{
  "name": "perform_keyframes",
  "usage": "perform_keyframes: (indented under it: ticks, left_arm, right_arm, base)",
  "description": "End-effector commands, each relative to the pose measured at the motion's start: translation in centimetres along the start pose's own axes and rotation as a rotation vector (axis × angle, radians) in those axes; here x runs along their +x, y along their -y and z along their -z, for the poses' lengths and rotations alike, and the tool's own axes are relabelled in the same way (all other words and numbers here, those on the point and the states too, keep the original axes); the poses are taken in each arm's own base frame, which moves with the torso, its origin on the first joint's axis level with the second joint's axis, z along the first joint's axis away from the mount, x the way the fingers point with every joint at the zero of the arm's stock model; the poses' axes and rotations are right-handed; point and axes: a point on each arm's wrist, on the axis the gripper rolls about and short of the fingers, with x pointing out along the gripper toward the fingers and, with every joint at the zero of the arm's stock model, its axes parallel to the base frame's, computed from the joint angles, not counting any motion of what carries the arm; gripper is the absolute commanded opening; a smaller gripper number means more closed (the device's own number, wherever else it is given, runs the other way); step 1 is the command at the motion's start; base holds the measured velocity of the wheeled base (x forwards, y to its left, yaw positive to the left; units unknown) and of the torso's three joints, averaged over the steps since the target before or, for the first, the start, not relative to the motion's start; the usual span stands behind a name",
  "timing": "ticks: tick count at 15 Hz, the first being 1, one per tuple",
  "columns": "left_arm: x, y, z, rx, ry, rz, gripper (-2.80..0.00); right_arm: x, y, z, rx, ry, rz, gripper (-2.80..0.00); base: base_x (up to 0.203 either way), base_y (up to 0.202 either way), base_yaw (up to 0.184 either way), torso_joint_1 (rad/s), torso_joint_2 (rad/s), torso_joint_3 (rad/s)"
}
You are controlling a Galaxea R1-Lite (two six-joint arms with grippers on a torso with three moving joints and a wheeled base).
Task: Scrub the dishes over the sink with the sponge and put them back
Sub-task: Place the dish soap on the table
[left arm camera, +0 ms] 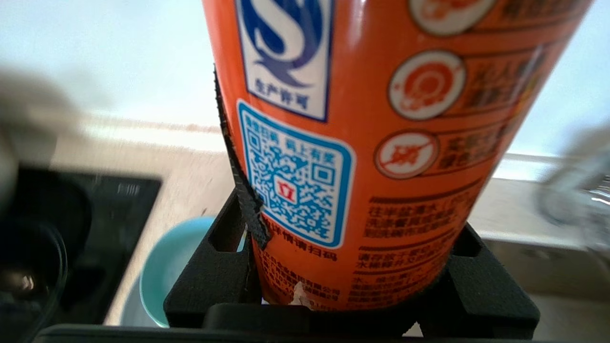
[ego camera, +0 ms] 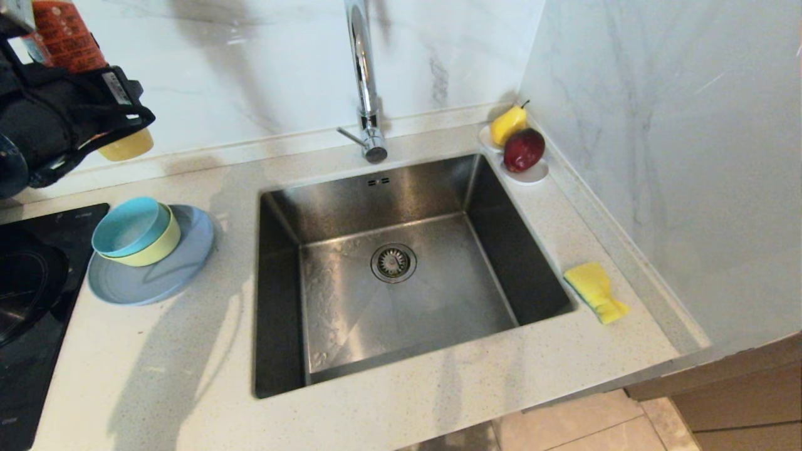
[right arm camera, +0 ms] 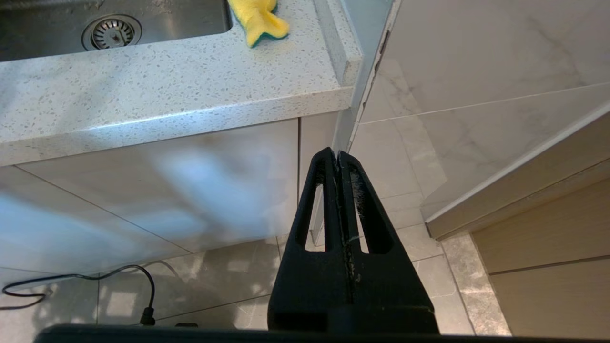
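Observation:
The dishes are stacked on the counter left of the sink (ego camera: 438, 300): a teal bowl (ego camera: 128, 225) inside a pale yellow bowl (ego camera: 160, 247) on a grey-blue plate (ego camera: 156, 279). The yellow sponge (ego camera: 595, 291) lies on the counter right of the sink, also visible in the right wrist view (right arm camera: 257, 19). My left gripper (ego camera: 84, 81) is raised at the far left, above the dishes, shut on the orange detergent bottle (left arm camera: 362, 143), whose yellow base (ego camera: 128, 145) points downward. The teal bowl (left arm camera: 171, 271) shows below the bottle. My right gripper (right arm camera: 337, 155) hangs shut and empty out past the counter's front edge.
A tall chrome faucet (ego camera: 363, 75) rises behind the basin. A white dish (ego camera: 532, 175) with a pear and a red fruit sits in the back right corner by the wall. A black cooktop (ego camera: 31, 300) borders the plate on the left.

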Motion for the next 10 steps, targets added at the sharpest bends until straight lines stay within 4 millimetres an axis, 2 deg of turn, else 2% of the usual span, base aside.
perform_keyframes:
  ticks: [1, 3, 6, 10]
  left_arm:
    - [1.9, 0.1, 3.1, -0.013, -0.073, -0.047, -2.8]
    - [2.7, 0.0, 4.3, -0.024, -0.105, -0.092, -2.8]
    - [4.4, 0.6, 7.3, -0.02, -0.154, -0.098, -2.8]
    - [7.1, 1.6, 10.6, -0.034, -0.116, -0.112, -2.8]
  right_arm:
    - [0.0, 0.0, 0.0, 0.0, -0.001, 0.0, -2.8]
    - [0.0, 0.0, 0.0, 0.0, 0.001, 0.0, -2.8]
    - [0.0, 0.0, 0.0, 0.0, 0.001, 0.0, -2.8]
    - [0.0, 0.0, 0.0, 0.0, 0.001, 0.0, -2.8]
  base:
    - [0.0, 0.0, 0.0, 0.0, 0.0, 0.0]
    - [0.0, 0.0, 0.0, 0.0, 0.0, 0.0]
    - [0.0, 0.0, 0.0, 0.0, 0.0, 0.0]
    - [0.0, 0.0, 0.0, 0.0, 0.0, 0.0]
